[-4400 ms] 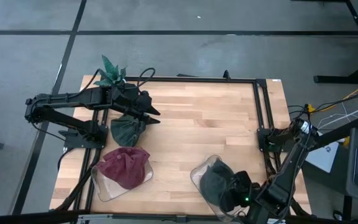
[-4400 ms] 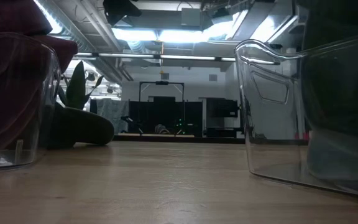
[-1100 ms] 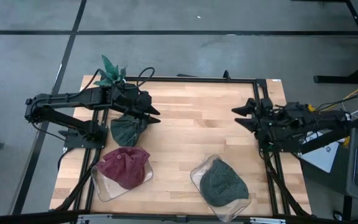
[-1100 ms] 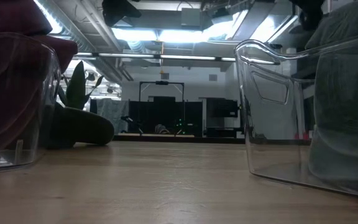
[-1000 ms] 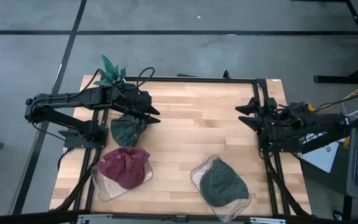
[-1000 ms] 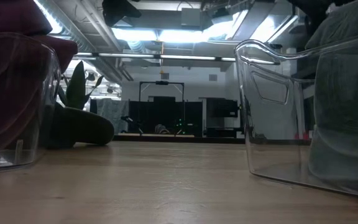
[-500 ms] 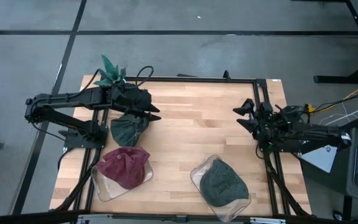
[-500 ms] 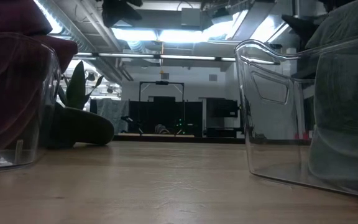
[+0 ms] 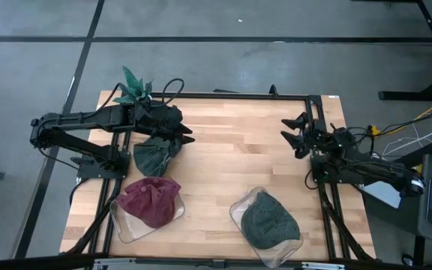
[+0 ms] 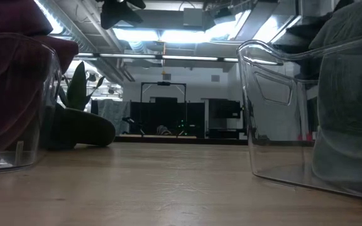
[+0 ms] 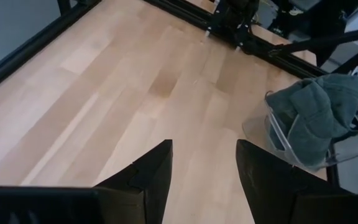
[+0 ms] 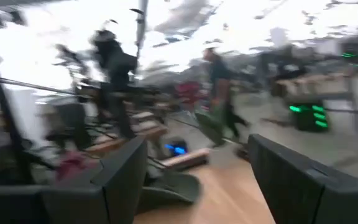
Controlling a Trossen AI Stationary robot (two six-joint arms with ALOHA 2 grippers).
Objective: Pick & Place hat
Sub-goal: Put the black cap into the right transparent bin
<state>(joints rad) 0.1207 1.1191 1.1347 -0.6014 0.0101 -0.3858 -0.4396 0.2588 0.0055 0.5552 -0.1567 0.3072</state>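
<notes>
A dark green hat (image 9: 154,156) lies flat on the wooden table at the left, also seen low on the table (image 10: 80,129). My left gripper (image 9: 184,138) hangs open above the table just past that hat's far right edge, touching nothing; between its fingers (image 11: 204,168) only bare wood shows. A red hat (image 9: 150,201) sits in a clear bin at the near left. A grey-green hat (image 9: 270,220) fills a second clear bin (image 10: 281,107) at the near right. My right gripper (image 9: 289,133) stands open by the right rail, holding nothing.
A black metal frame (image 9: 238,96) runs around the table top. A green plant (image 9: 135,85) stands at the far left corner. Bare wood (image 9: 238,150) lies between the two arms. The right wrist view is blurred and looks into the room.
My right arm has swung away from the table's near edge. The gripper itself is now open beside the right rail and has moved toward the far edge. The hats and bins have kept their places.
</notes>
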